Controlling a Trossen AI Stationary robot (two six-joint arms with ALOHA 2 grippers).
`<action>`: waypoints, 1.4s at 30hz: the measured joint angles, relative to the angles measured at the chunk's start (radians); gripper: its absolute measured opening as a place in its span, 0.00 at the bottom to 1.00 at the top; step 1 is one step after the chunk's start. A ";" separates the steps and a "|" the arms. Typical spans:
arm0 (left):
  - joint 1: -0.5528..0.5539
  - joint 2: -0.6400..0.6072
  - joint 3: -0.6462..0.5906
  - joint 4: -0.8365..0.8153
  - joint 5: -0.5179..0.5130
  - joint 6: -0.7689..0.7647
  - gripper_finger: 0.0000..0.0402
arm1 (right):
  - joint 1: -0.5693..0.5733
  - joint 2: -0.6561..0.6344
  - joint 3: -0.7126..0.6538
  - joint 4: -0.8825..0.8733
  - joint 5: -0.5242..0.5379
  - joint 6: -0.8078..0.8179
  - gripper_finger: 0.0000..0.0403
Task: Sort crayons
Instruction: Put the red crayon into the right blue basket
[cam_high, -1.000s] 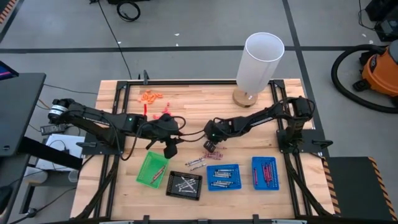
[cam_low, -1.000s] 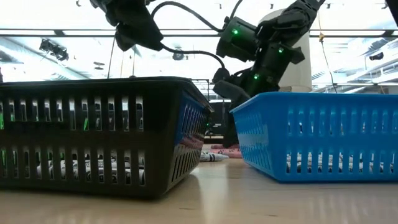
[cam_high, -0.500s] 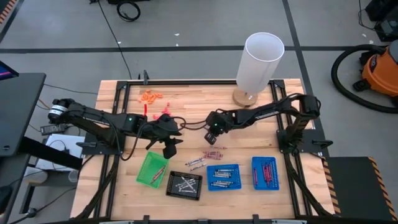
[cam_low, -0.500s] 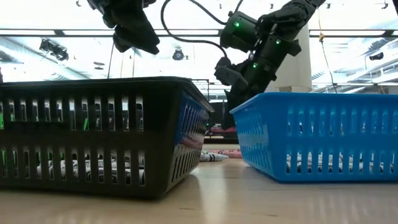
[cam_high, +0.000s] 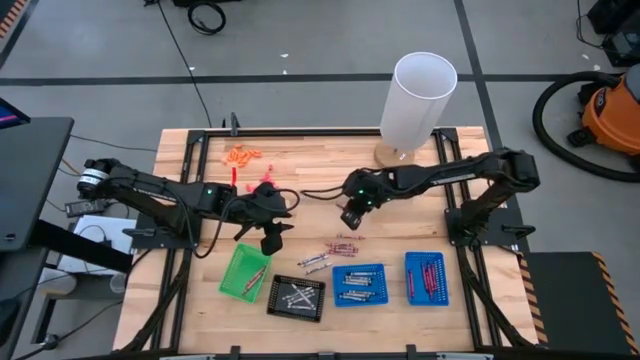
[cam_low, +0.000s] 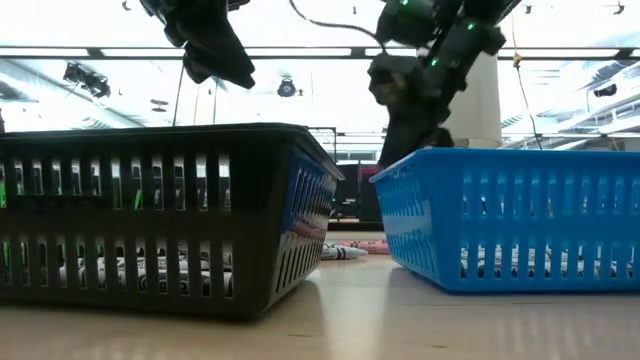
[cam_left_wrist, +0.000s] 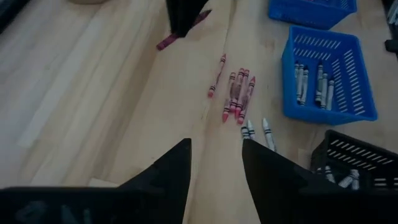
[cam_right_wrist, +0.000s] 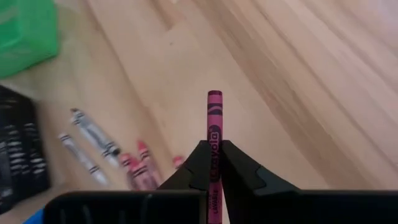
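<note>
My right gripper (cam_high: 350, 214) is shut on a maroon crayon (cam_right_wrist: 214, 127), held above the middle of the table; it also shows in the left wrist view (cam_left_wrist: 184, 18). Several maroon crayons (cam_high: 340, 246) and grey-white crayons (cam_high: 314, 261) lie flat on the table just in front of it; they also show in the left wrist view (cam_left_wrist: 237, 93). My left gripper (cam_left_wrist: 214, 171) is open and empty, above the table near the green tray (cam_high: 245, 272). My right gripper pinches the maroon crayon's middle between its two fingers (cam_right_wrist: 196, 168). The crayon lies across the fingers and its ends stick out on both sides. It is lifted clear of the table.
Along the near edge stand a green tray, a black tray (cam_high: 297, 297) with grey-white crayons, a blue tray (cam_high: 357, 285) with grey-white crayons and a blue tray (cam_high: 426, 277) with maroon ones. A white cylinder (cam_high: 420, 100) stands at the far right. Orange bits (cam_high: 242, 155) and pink bits (cam_high: 262, 186) lie at the far left.
My right gripper has risen from the loose crayons and gone toward the table's far edge, carrying the maroon crayon clear of the table. My left gripper has kept still.
</note>
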 joint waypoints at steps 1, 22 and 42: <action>0.000 0.000 0.000 0.000 -0.008 0.009 0.38 | 0.004 -0.019 0.000 -0.013 -0.010 0.006 0.07; 0.010 0.000 0.000 -0.015 -0.094 0.075 0.38 | 0.330 -0.377 -0.136 -0.436 -0.254 0.493 0.07; 0.006 0.000 0.000 -0.014 -0.090 0.072 0.38 | 0.594 -0.363 -0.282 -0.487 -0.256 0.982 0.12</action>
